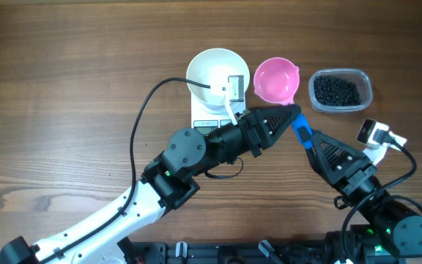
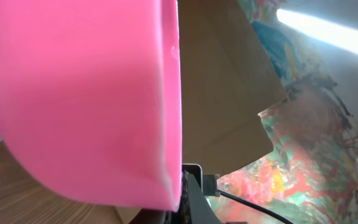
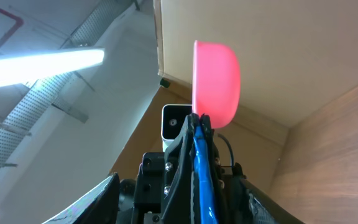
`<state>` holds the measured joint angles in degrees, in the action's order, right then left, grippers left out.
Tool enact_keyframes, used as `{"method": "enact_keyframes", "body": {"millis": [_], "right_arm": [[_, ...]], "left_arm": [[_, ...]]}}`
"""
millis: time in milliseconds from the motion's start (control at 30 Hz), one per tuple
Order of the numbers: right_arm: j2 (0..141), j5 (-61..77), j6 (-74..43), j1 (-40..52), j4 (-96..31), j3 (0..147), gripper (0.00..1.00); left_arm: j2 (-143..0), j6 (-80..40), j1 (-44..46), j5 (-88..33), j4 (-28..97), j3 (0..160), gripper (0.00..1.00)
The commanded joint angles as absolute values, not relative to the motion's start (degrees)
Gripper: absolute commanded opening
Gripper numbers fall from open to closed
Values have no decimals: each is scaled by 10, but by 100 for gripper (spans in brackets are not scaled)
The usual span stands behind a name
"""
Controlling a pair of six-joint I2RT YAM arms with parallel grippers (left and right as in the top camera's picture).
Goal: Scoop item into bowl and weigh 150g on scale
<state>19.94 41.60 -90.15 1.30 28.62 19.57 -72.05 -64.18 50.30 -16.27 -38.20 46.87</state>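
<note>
Between the bowl (image 1: 216, 71) and the beans (image 1: 335, 90), you clenched the right gripper (image 1: 293, 114) on the pink scoop (image 1: 275, 79), level for scooping; the left gripper's (image 1: 308, 137) state I cannot tell.

Pink scoop (image 1: 275, 80), blue handle (image 1: 302, 132), white bowl (image 1: 215, 72).

A dark brown wood-grain table (image 1: 64, 81) is seen from overhead. In the right wrist view, a lit fluorescent tube (image 3: 39, 67), grey ceiling ducting (image 3: 33, 106) and a brown cardboard panel (image 3: 278, 56) are shown. A colourful patterned cloth (image 2: 316, 124) is visible in the left wrist view.
</note>
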Motion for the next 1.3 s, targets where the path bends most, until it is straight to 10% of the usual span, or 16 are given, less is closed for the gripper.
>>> {"method": "enact_keyframes", "body": {"millis": [0, 333, 733, 1000, 1267], "right_arm": [[202, 428, -904, 12, 291, 201, 50], [204, 437, -904, 12, 288, 201, 48], [223, 437, -906, 12, 289, 201, 4], [223, 333, -799, 12, 287, 201, 4], [224, 130, -528, 11, 102, 316, 4]], "left_arm": [[-720, -635, 504, -153, -388, 469, 4], [-748, -635, 515, -149, -427, 469, 4], [-748, -635, 515, -149, -427, 469, 4], [-747, -632, 515, -151, -396, 469, 100], [-690, -426, 362, -395, -231, 469, 100]]}}
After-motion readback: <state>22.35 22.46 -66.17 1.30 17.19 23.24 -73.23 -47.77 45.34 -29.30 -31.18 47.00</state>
